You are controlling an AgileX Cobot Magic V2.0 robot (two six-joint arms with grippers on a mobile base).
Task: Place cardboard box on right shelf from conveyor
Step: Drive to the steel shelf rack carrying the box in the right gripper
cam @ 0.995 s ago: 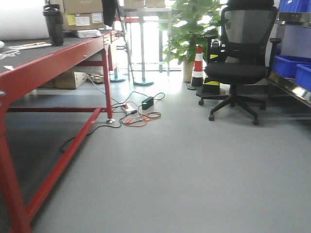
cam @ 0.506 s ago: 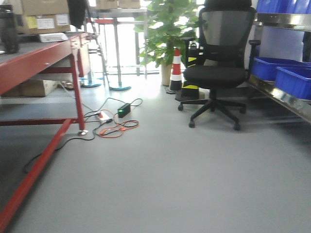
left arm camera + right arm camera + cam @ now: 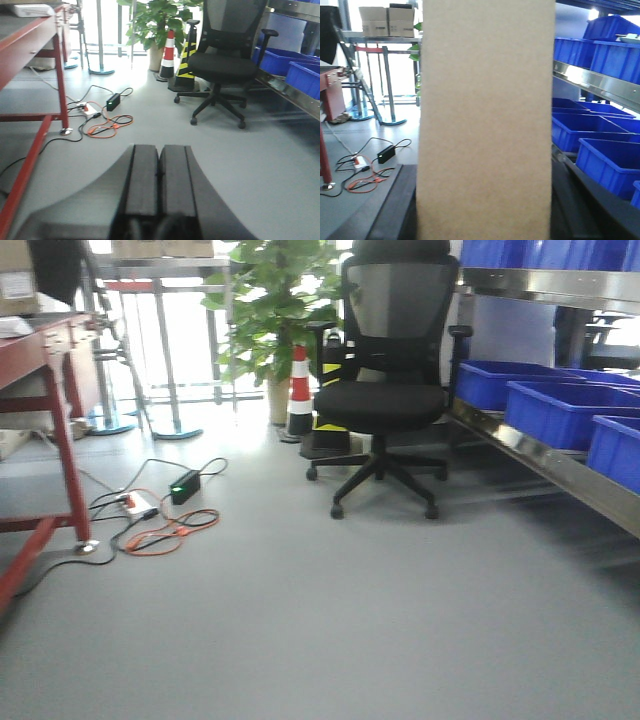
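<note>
Box: the cardboard box (image 3: 486, 110) is up in the right tool (image 3: 482, 215), standing tall and filling the middle of the right wrist view.
Right tool: clamped on the box, a dark finger (image 3: 395, 205) on either side of it near the bottom.
Left tool: the left tool (image 3: 159, 170) is squeezed narrow, pads pressed flat together, nothing between them, hanging over the grey floor (image 3: 330, 620) left of the shelf.
Shelf: the shelf (image 3: 590, 80) shows its shiny steel rail, and the box is just left of it, not on it.
Bins: blue bins (image 3: 560, 410) sit in a row on the shelf's lower level.
Chair: a black office chair (image 3: 385, 390) stands right beside the shelf, on its left.
Cone: a striped traffic cone (image 3: 299, 390) and a leafy plant (image 3: 270, 300) stand further left of the shelf, past the chair.
Conveyor: the red-framed conveyor (image 3: 20, 27) stands well apart from the shelf, across the floor at far left.
Cables: a tangle of cables (image 3: 165, 530) lies on the floor between the conveyor and the shelf, nearer the conveyor.
</note>
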